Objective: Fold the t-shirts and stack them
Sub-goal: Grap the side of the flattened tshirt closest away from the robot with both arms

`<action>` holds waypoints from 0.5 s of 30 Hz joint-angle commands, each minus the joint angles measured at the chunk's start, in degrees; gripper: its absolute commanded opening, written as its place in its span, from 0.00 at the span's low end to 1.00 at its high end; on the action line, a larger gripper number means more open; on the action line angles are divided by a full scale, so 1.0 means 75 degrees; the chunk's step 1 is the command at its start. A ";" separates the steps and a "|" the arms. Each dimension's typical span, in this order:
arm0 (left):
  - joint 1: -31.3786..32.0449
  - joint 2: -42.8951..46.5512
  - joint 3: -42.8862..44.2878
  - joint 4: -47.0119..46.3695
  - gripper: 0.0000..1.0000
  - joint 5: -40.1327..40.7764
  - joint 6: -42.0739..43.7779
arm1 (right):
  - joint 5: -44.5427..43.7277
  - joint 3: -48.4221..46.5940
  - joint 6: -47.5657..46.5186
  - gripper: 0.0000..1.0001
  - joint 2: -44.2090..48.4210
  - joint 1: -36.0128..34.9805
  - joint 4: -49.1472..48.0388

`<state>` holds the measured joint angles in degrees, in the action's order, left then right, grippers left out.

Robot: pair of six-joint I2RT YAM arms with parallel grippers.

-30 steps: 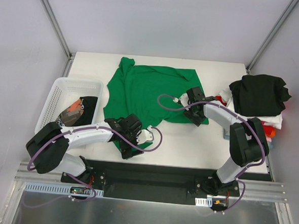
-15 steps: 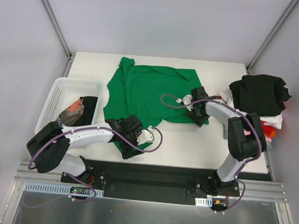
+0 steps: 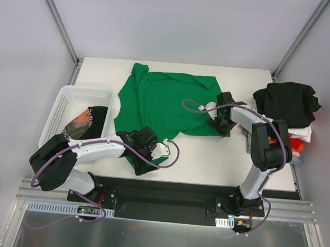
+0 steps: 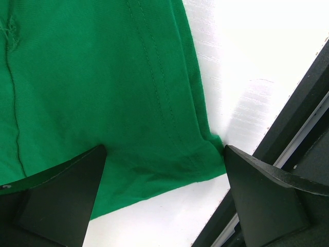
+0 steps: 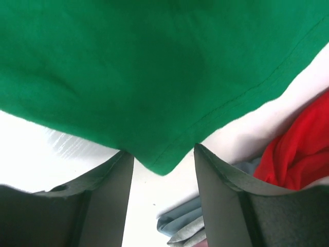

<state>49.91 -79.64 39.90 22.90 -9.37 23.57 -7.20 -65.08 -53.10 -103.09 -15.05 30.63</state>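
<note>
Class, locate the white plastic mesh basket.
Top view: the white plastic mesh basket sits at the left edge of the table, just left of the bright green t-shirt.

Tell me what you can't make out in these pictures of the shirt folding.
Top view: the left gripper covers part of the green t-shirt's near corner.
Top view: the black t-shirt hides most of the pile under it.
Top view: the printed shirt in the basket is too small to read.
Right wrist view: the frame edge cuts off the red cloth.
</note>
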 commanded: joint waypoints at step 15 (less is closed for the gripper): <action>0.0037 -0.0034 -0.0152 0.0018 0.82 0.0123 0.0021 | 0.1488 -0.0792 -0.0420 0.08 -0.0517 0.0331 0.1002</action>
<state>49.91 -79.64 39.79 22.68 -8.97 23.55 2.00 -69.93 -55.57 -106.26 -12.49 35.05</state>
